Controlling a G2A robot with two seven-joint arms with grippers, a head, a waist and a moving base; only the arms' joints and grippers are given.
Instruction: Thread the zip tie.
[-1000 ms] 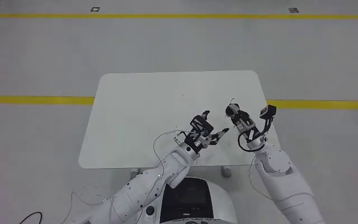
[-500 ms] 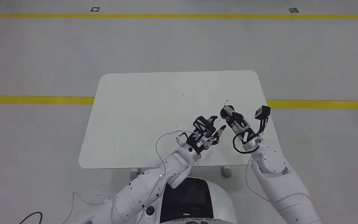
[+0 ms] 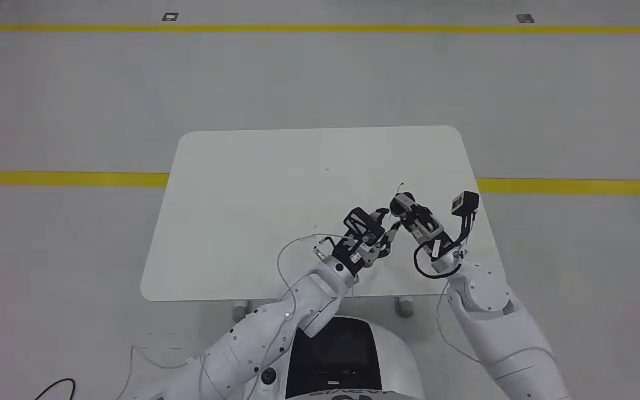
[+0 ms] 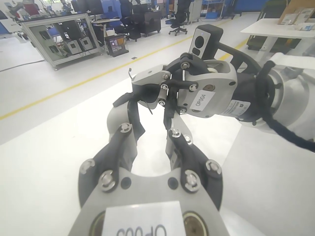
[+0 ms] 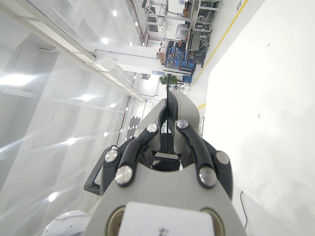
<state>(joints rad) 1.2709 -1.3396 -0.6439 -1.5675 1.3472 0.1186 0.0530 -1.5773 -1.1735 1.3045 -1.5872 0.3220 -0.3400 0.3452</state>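
**Zip tie held aloft, second gripper in position.** Both arms hang above the table (image 3: 250, 200), over the strip along its near edge and closer to the right near corner than to the left.

The right gripper (image 5: 169, 99) has its fingers pressed together on the zip tie (image 5: 168, 82). The tie is a thin dark strip lying in the plane where the two pads meet, and it projects beyond the fingertips. In the left wrist view the strip shows two free ends. A short one rises past the right fingertips, and a lower one slants downward out of the pads. Which end carries the head is too small to tell.

The left gripper (image 4: 146, 110) is spread and holds nothing. Its two fingers stand on either side of the tie's lower end, apparently without touching it.

The relation that matters is that the tie's long axis runs obliquely from the right gripper's pinch down into the left gripper's gap. The free end therefore already lies between the open fingers of the nearer arm.

The step in hand is probably the capture of that end. It calls for a square closure, since so thin a strip could flex aside.
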